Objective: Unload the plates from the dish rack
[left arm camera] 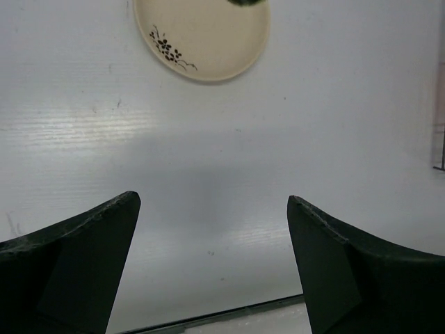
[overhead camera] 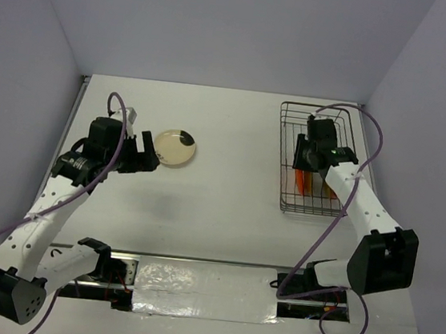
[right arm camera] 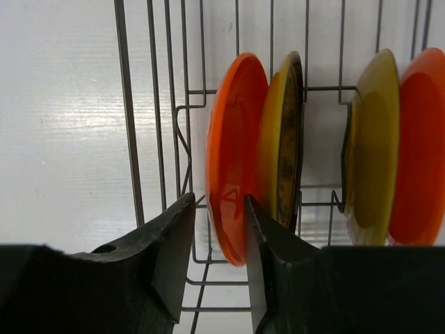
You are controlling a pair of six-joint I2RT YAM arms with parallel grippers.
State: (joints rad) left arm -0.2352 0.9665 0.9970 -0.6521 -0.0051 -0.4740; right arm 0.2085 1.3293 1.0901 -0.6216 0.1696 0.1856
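Orange-red plate [right arm camera: 233, 167] straddled in dish rack [right arm camera: 149, 104]
Right gripper [right arm camera: 219, 202] is set narrowly apart around its rim; left gripper [left arm camera: 212, 209] is spread wide.

**Table** [overhead camera: 228, 192]: bears every item below.

**Dish rack** [overhead camera: 279, 153]: on the table, at 2 o'clock from its centre, with its long axis running 12 to 6.

**Row in the rack, right wrist view:** four plates on edge.
- First plate [right arm camera: 229, 153] stands at the 9 o'clock end.
- Second plate [right arm camera: 285, 139] stands close at its 3 o'clock.
- Third plate [right arm camera: 372, 146] comes after a gap.
- Fourth plate [right arm camera: 421, 146] stands close behind the third.

**Right gripper** [right arm camera: 217, 209]: inside the rack, with the first plate's rim between its fingers.

**Lone plate** [overhead camera: 175, 147]: flat on the table, at 10 o'clock from its centre, well apart from the rack.

**Left gripper** [overhead camera: 152, 155]: just beside the lone plate, at its 8 o'clock, apart from it.
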